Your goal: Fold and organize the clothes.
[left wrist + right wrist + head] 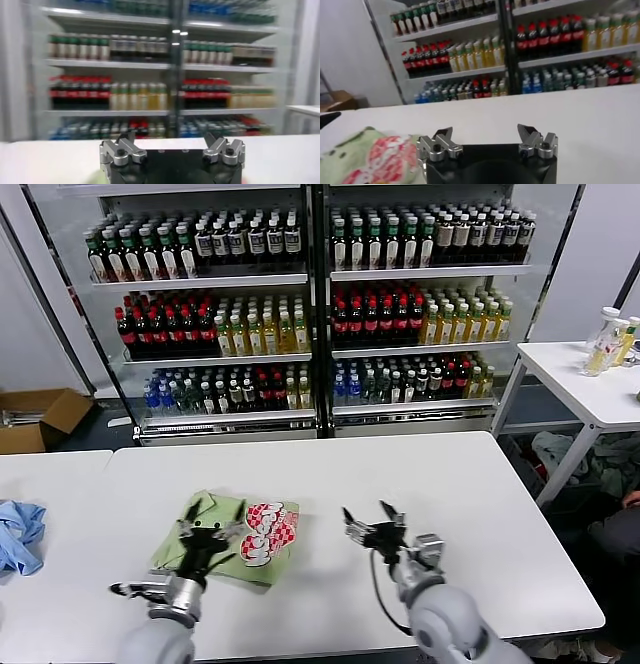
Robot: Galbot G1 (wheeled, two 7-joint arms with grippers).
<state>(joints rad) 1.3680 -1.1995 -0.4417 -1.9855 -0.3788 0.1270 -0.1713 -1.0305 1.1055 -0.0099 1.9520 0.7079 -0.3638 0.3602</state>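
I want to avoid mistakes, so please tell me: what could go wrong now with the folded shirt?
1. The open left tool hovers over the folded green shirt; its fingers might catch the cloth and undo the fold.
2. The shirt lies well back from the white table's front edge, but a push might still slide it out of place.

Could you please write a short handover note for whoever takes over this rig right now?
Left hand: open, holding nothing, over the near-left part of the folded polo shirt.
Right hand: open and empty, above bare table to the right of the shirt.
The light green polo shirt lies as a compact folded bundle on the white table in front of the robot, red-and-white checkered print facing up.
A light blue garment lies crumpled at the far left of the table, apart from the shirt.
Done: the shirt looks folded and released.
Left: probably only tidying or placing the bundle; check that the fold holds.
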